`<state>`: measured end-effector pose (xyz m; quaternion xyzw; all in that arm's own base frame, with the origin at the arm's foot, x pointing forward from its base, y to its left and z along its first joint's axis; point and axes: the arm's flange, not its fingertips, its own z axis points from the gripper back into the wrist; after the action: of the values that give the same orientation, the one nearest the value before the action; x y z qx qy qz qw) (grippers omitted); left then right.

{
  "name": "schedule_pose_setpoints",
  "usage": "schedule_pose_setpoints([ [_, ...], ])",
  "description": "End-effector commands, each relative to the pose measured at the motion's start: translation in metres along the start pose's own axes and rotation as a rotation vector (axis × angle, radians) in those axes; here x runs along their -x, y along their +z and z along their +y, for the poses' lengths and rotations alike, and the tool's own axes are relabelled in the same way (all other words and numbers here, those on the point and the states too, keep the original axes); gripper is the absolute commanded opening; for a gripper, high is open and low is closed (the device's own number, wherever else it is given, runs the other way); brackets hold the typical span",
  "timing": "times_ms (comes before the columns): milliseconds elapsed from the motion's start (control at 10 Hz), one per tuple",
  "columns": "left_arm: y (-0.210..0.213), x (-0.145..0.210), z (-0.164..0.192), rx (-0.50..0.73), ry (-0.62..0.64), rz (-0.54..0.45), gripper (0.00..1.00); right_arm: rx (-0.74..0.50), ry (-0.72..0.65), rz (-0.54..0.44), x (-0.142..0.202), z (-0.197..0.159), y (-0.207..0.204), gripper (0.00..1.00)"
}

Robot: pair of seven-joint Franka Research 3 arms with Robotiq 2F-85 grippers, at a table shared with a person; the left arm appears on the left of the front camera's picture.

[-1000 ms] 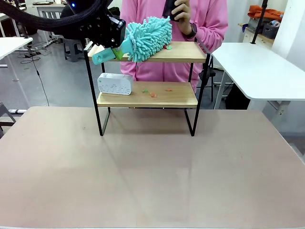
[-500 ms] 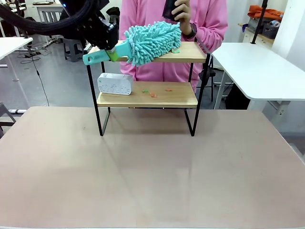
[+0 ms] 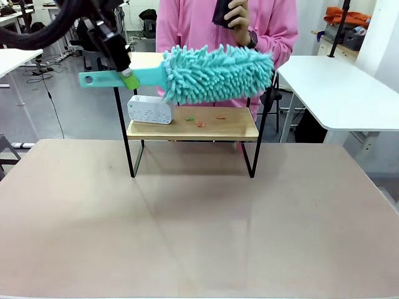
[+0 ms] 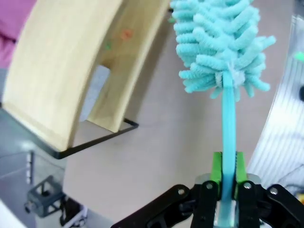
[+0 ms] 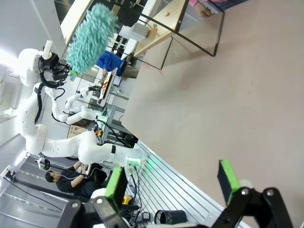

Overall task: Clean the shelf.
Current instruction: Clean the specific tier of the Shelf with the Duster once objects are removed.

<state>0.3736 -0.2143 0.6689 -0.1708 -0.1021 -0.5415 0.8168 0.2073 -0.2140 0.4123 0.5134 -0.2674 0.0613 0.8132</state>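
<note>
The shelf (image 3: pixel 218 122) stands at the table's far side, its top board mostly hidden behind a fluffy teal duster (image 3: pixel 218 71). My left gripper (image 3: pixel 128 78) is shut on the duster's teal handle, holding it level in front of the top tier. In the left wrist view the green pads (image 4: pixel 216 166) clamp the handle, the duster head (image 4: pixel 218 42) is ahead and the shelf boards (image 4: pixel 61 71) lie to the left. Small coloured scraps (image 3: pixel 201 123) lie on the lower board. My right gripper (image 5: pixel 172 183) is open over the bare table, with the duster (image 5: pixel 90 35) and shelf (image 5: pixel 175 14) far off.
A white boxy device (image 3: pixel 149 109) sits at the left of the lower board. A person in pink (image 3: pixel 187 25) stands right behind the shelf holding a dark object (image 3: pixel 224 12). A white table (image 3: pixel 336 87) stands at the right. The brown tabletop (image 3: pixel 199 230) stretches in front.
My left gripper has pulled back to the left, and the duster head has swept right along the top tier and come forward. The scraps seen on the top board no longer show.
</note>
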Motion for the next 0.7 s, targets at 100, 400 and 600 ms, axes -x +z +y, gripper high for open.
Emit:
schedule_pose_setpoints([
  [100,0.026,0.019,0.01,0.062,-0.049,-0.033,0.12,-0.013,0.027,-0.019,-0.003,0.001,0.0,1.0],
  [400,0.034,0.032,0.012,0.08,-0.009,-0.09,0.12,-0.013,0.027,-0.019,-0.003,0.001,0.0,1.0],
  [600,0.049,0.06,0.009,0.081,0.105,-0.148,0.12,-0.013,0.027,-0.019,-0.003,0.001,0.0,1.0],
])
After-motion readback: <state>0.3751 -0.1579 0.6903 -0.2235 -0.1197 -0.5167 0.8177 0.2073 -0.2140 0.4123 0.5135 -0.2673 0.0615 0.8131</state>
